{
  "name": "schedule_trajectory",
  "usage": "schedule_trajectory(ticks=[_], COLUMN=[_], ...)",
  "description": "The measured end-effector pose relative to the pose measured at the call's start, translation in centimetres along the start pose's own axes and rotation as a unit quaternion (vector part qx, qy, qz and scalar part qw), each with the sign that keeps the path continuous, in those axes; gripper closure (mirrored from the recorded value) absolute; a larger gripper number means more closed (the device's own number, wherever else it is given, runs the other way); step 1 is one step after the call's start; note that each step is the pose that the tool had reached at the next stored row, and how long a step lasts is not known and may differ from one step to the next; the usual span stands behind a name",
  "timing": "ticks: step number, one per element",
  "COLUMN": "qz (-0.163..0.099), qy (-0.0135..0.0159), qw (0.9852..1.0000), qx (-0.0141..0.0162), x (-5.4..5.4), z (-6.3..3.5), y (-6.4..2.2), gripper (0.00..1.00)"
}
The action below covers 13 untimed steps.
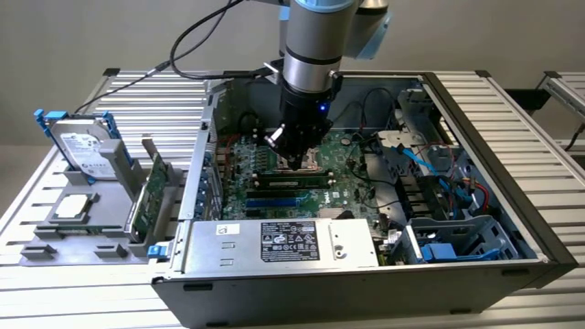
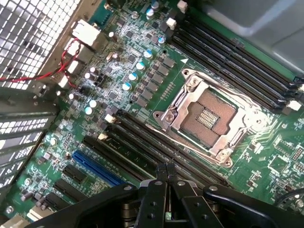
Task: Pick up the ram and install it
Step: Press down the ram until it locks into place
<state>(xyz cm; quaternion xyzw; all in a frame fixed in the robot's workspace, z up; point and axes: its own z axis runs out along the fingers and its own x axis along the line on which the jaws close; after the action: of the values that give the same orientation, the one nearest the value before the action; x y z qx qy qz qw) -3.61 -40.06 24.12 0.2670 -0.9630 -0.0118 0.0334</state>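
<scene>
In the exterior view the ram (image 1: 292,182) is a long narrow stick with a pale label. It stands on edge in a black slot of the motherboard (image 1: 343,195), inside the open computer case. My gripper (image 1: 296,156) hangs just above and behind it, over the CPU socket (image 1: 311,163); I cannot tell whether they touch. In the wrist view the two black fingers (image 2: 159,190) are pressed together with nothing visible between them. The gripper (image 2: 166,167) points down over the long black memory slots (image 2: 142,142) beside the metal CPU socket (image 2: 209,118).
The case walls (image 1: 498,147) box in the motherboard, with the power supply (image 1: 283,243), blue cables (image 1: 420,161) and a drive cage (image 1: 457,240) around it. Left of the case, a grey fixture holds a large green expansion card (image 1: 151,188), a hard drive (image 1: 82,145) and a processor (image 1: 73,205).
</scene>
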Motion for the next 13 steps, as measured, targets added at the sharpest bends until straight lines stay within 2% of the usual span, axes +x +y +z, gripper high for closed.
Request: schedule_trajectory(ticks=[6, 13], qz=[0.047, 0.097], qy=[-0.002, -0.005], qw=[0.9989, 0.9953], qx=[-0.0027, -0.0051], x=[0.0, -0.01], z=[0.0, 0.0], y=[0.0, 0.0], gripper=[0.89, 0.89])
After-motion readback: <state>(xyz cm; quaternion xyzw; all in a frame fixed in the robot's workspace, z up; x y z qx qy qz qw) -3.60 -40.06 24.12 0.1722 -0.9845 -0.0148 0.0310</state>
